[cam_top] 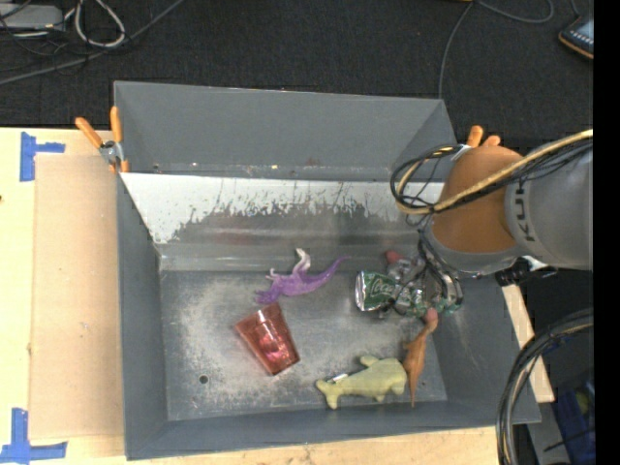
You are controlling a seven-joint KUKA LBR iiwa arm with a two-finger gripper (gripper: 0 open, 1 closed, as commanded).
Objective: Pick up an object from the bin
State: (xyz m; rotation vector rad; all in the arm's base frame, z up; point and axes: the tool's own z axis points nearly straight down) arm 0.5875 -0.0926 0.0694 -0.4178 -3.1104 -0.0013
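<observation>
Nearest you, along the near wall of the grey bin (194,361), lies a pale yellow-green toy animal (373,380), flat on its side, towards the right corner. Just beside it on the right you have a slim orange carrot-shaped piece (417,355). It stands nearly on end along the right wall, with its upper tip reaching up under the gripper.

Further in and left of centre, a clear red cup (267,341) lies tipped over on the floor, well apart from the rest.

Beyond that, at the right of the floor, sits a crushed green can (380,292), shiny end facing left. The gripper (428,296) is down at the can's right side, close against it. You cannot tell from this view whether it is released, clenched or gripping the can, because its tip is lost in a tangle of dark parts. Above it you see the arm's orange cover (475,201) with black cables (417,177) looped over it.

Farther back, left of the can, a purple toy lizard (298,280) sprawls near the foot of the sloping far wall.
</observation>
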